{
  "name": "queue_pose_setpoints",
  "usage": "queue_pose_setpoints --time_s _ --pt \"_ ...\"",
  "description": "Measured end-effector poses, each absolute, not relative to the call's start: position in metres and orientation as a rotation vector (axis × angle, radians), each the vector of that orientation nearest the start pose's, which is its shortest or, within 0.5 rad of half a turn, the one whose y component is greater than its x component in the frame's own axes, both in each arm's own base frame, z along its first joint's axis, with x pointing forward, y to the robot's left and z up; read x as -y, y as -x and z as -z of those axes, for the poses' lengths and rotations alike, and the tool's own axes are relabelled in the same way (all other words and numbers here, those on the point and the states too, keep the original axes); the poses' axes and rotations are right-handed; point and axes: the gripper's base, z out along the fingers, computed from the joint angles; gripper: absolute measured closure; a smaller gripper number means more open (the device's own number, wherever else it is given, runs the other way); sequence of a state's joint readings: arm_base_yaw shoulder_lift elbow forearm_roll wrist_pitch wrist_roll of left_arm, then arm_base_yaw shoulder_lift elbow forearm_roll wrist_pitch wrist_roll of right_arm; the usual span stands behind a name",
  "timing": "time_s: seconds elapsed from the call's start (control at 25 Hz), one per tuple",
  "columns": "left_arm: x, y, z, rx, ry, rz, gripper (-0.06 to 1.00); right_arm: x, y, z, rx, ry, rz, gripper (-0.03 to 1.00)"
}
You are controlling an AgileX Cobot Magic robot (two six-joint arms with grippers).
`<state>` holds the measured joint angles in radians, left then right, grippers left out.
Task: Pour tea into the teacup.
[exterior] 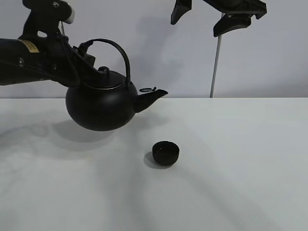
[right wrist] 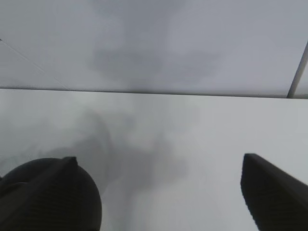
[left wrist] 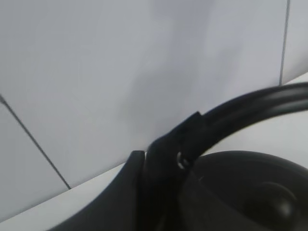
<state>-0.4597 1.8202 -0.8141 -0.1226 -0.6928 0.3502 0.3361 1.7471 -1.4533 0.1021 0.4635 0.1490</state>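
The black kettle (exterior: 100, 106) hangs above the white table (exterior: 240, 159), its spout (exterior: 153, 96) pointing right. My left gripper (exterior: 81, 52) is shut on the left end of the kettle's arched handle (exterior: 120, 50). In the left wrist view a dark finger (left wrist: 154, 192) clamps the handle (left wrist: 250, 103) above the lid (left wrist: 255, 192). The small black teacup (exterior: 166, 153) stands upright on the table, below and in front of the spout tip. My right gripper (exterior: 206, 18) is open and empty, high at the top. Its fingers (right wrist: 274, 192) frame bare table, with a round dark shape, probably the kettle (right wrist: 84, 202), beside one.
A pale wall (exterior: 250, 62) runs behind the table, with a thin vertical rod (exterior: 215, 67) against it at right of centre. The kettle's shadow (exterior: 72, 132) lies on the table beneath it.
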Motion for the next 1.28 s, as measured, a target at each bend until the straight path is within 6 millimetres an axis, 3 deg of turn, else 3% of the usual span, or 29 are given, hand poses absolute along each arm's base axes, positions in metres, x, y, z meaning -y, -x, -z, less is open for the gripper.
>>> queue_pose_setpoints --time_s 0.36,0.68,1.12,1.28 --pt "0.121 -0.293 -0.169 -1.715 -0.333 0.061 0.85 -0.139 -0.385 -0.308 -2.256 0.133 -0.362 0.34" --pt "0.102 -0.266 -0.151 -1.742 -0.266 0.053 0.85 -0.139 -0.385 -0.308 -2.252 0.132 -0.362 0.34" --pt "0.099 -0.26 -0.147 -1.751 -0.273 0.048 0.85 -0.139 -0.385 -0.308 -2.252 0.132 -0.362 0.34" --pt "0.101 -0.261 -0.131 -1.792 -0.302 0.046 0.85 -0.139 -0.385 -0.308 -2.252 0.132 -0.362 0.34"
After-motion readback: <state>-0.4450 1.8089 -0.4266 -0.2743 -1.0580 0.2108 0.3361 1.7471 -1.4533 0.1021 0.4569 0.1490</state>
